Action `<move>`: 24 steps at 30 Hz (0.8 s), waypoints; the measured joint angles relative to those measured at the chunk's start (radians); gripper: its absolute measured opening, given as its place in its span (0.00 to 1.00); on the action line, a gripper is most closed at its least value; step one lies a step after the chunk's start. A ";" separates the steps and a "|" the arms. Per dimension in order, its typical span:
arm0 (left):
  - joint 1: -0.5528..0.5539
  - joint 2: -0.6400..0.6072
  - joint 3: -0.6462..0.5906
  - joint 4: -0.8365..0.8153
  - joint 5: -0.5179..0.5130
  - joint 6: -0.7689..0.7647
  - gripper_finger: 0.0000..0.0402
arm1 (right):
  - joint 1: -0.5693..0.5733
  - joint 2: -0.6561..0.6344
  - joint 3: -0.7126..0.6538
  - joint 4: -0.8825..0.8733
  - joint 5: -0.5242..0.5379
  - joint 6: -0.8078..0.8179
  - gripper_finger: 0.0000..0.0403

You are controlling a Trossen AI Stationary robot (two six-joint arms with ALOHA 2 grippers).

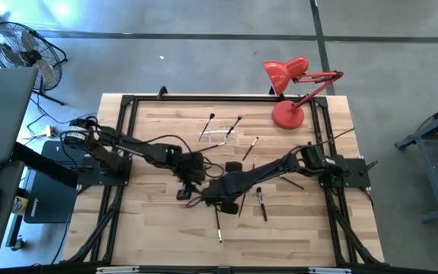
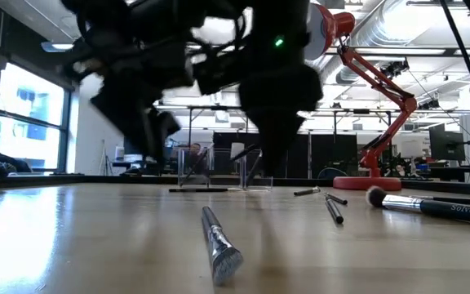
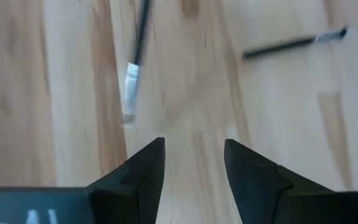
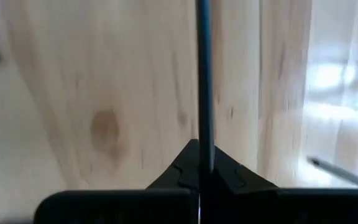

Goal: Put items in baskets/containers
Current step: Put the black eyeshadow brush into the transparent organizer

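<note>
We see both arms crossing mid-worktop (image 1: 150, 221), crowding the centre. Loose brushes (image 1: 262, 204) lie near the right end effector (image 1: 220, 199). The red lamp (image 1: 289, 113) blocks the far right corner. The near edge and left side lie open.

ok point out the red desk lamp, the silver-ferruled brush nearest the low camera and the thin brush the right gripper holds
red desk lamp (image 1: 287, 114), high view, round base
silver-ferruled brush (image 2: 220, 242), low view, ferrule
thin dark brush (image 4: 204, 87), right wrist view, handle

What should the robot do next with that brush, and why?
Probably lift it. The right claw is shut on a brush just above the table, and the holder sits farther back. The left claw is open and empty.
</note>
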State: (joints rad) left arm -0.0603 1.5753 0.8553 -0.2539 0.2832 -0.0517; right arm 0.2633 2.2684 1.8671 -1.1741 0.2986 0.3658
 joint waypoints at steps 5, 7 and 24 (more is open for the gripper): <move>0.061 -0.002 0.127 -0.157 -0.006 0.035 0.42 | 0.000 -0.008 -0.015 -0.084 0.029 -0.060 0.00; 0.100 -0.002 0.165 -0.223 -0.005 0.048 0.42 | -0.012 -0.042 -0.083 -0.060 0.040 -0.080 0.00; 0.297 -0.124 0.198 -0.235 -0.054 -0.168 0.42 | -0.108 -0.931 -1.190 0.978 -0.063 0.027 0.00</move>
State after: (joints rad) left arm 0.2370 1.4515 1.0536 -0.4891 0.2290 -0.2201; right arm 0.1556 1.3377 0.6776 -0.1966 0.2357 0.3931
